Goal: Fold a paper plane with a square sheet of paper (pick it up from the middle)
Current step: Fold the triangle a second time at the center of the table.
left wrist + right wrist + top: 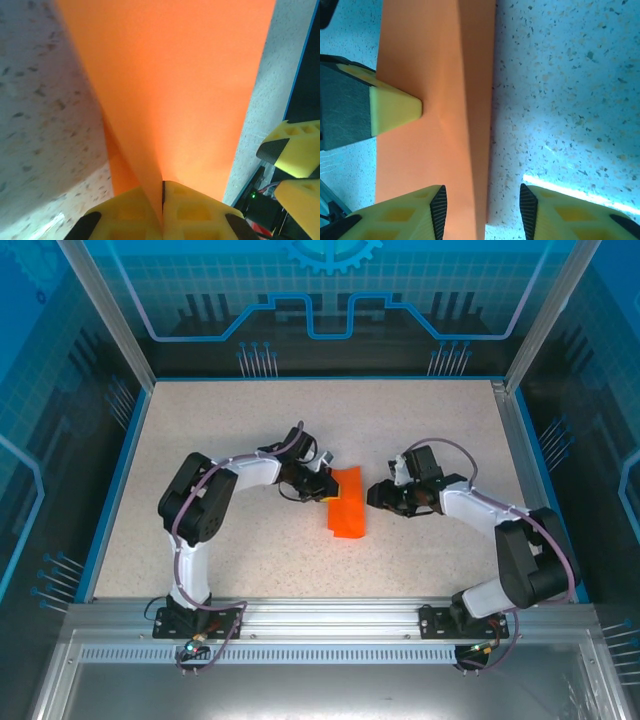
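The speckled beige table point(250, 420) is lying inside a blue-edged enclosure, and both arms are reaching in over its middle. The left arm point(200, 510) is bending in from the near left, and the right arm point(520, 560) is bending in from the near right.

Between them the orange sheet of paper point(348, 510) is sitting at the centre of the table, folded into a narrow strip that runs from near to far. Part of it is rising off the surface.

The left gripper point(318, 485) is pressing against the far left part of the strip. In the left wrist view, this gripper point(162, 200) is clenching the paper point(170, 90). Its yellow fingers point(130, 212) are meeting with the orange fold caught between them.

The right gripper point(378, 495) is hovering just right of the sheet. In its wrist view, the gripper point(482, 200) is standing released, with its jaws well apart. One jaw is sitting over the paper point(435, 65) and the other over bare table point(570, 75), with the paper's edge running between them. One fingertip point(395, 107) of the left gripper is touching the orange surface from the other side.
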You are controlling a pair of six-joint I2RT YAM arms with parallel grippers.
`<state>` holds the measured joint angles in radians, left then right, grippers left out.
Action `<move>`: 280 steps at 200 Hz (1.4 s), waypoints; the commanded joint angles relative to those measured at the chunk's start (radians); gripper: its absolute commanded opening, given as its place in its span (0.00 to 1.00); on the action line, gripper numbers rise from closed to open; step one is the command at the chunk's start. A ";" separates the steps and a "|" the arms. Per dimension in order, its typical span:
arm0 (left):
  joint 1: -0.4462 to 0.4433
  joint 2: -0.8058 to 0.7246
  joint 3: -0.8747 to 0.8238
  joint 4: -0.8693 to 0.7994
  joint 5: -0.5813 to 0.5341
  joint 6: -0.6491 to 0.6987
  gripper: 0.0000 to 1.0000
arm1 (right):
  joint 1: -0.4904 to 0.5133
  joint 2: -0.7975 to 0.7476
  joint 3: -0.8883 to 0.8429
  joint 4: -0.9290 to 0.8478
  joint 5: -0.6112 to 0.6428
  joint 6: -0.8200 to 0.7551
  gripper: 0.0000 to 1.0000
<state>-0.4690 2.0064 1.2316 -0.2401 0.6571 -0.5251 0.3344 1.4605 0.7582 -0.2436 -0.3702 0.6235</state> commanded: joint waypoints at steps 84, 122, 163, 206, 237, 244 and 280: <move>0.001 -0.061 0.150 -0.206 0.068 0.147 0.07 | 0.067 -0.096 -0.014 -0.058 0.189 0.022 0.52; -0.001 -0.120 0.193 -0.353 -0.039 0.227 0.07 | 0.066 -0.142 -0.026 -0.050 0.174 0.021 0.53; -0.020 -0.155 0.299 -0.499 -0.099 0.269 0.07 | 0.064 -0.163 -0.039 -0.056 0.207 0.021 0.53; -0.065 -0.163 0.419 -0.675 -0.268 0.317 0.06 | 0.064 -0.178 -0.045 -0.044 0.232 0.041 0.53; -0.079 -0.127 0.416 -0.659 -0.282 0.303 0.07 | 0.064 -0.192 -0.050 -0.035 0.233 0.044 0.54; -0.089 -0.115 0.413 -0.650 -0.285 0.301 0.07 | 0.065 -0.192 -0.047 -0.039 0.234 0.042 0.53; -0.102 -0.062 0.350 -0.495 -0.224 0.185 0.07 | 0.066 -0.187 -0.051 -0.040 0.227 0.045 0.54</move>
<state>-0.5625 1.8999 1.6276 -0.8223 0.3977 -0.2611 0.3946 1.2854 0.7189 -0.2863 -0.1524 0.6556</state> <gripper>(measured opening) 0.075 0.536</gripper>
